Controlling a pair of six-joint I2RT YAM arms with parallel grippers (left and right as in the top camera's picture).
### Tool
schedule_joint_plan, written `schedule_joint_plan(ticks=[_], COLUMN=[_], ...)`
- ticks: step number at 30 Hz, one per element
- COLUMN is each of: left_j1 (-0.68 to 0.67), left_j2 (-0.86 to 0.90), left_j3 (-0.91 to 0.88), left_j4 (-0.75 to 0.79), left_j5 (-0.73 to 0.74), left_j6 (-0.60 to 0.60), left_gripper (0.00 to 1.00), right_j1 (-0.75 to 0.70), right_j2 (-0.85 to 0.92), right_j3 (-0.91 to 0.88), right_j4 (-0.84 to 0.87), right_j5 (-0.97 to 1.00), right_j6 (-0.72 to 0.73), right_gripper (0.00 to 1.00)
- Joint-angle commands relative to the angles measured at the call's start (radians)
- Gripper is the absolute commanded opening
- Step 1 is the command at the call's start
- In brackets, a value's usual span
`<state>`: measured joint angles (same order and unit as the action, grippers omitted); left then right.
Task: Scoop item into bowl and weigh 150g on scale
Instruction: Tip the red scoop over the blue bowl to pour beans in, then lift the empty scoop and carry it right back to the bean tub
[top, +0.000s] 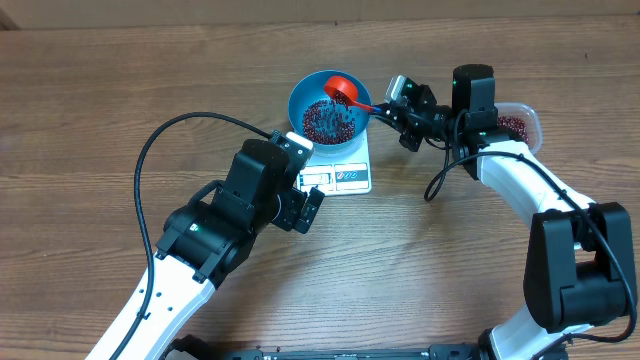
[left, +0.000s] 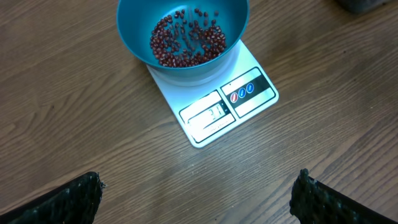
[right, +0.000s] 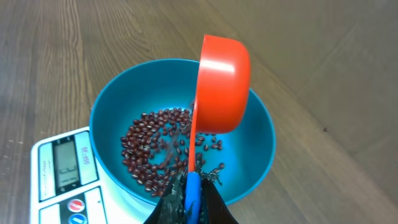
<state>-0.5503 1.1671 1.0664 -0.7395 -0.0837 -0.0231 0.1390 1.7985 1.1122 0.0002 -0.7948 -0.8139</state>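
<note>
1. A brown wood-grain bench (top: 100, 80) carries everything; both arms reach in over it from the near edge.
2. The scale (top: 340, 178) lies flat near the middle of the far half of the bench, with its display and buttons along the edge that faces the left arm. The digits are too small to read.
3. The bowl (top: 297, 100) stands upright on the scale's far part. It is wider than the platform and overhangs it.
4. The beans (top: 328, 122) lie as a loose, thin layer across the bowl's bottom, and bare blue wall shows all around them.
5. More beans sit in a clear tub (top: 537, 125) on the bench to the right, partly hidden behind the right arm.
6. The right gripper (right: 189, 202) is clamped tight on the handle of an orange-red scoop (top: 345, 90). A blue part of the handle shows between the fingers.
7. The scoop hangs above the bowl, tipped onto its side, its hollow turned toward the beans below. A few beans under its lip look blurred.
8. The left gripper (left: 198, 179) is spread wide and holds nothing. It hovers over bare bench on the scale's display side, near the scale but not touching it.
9. A black cable (top: 150, 170) loops out from the left arm.
</note>
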Motion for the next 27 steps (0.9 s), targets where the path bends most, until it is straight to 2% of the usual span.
schedule_joint_plan(ticks=[1,6,14,27], left_j1=[-0.006,-0.006,-0.006,-0.006], left_j2=[0.006,0.006,0.006,0.006], left_j3=[-0.006,-0.006,-0.006,-0.006], left_j4=[0.003,0.003,0.003,0.003], left_j5=[-0.009,-0.009,-0.009,-0.009], left_j6=[-0.007,-0.007,-0.007,-0.007], left_gripper=[0.99,1.00,0.99,0.99], right_j1=[0.006,0.006,0.006,0.006], right_j2=[0.003,0.003,0.003,-0.139], right_j3=[0.000,0.000,0.000,0.000], right_j4=[0.023,0.031,0.029,-0.060], right_j5=[0.018,0.020,0.034,0.035], right_j6=[-0.060,-0.106,-0.098,0.107], right_gripper=[0.04,0.04,0.04,0.04])
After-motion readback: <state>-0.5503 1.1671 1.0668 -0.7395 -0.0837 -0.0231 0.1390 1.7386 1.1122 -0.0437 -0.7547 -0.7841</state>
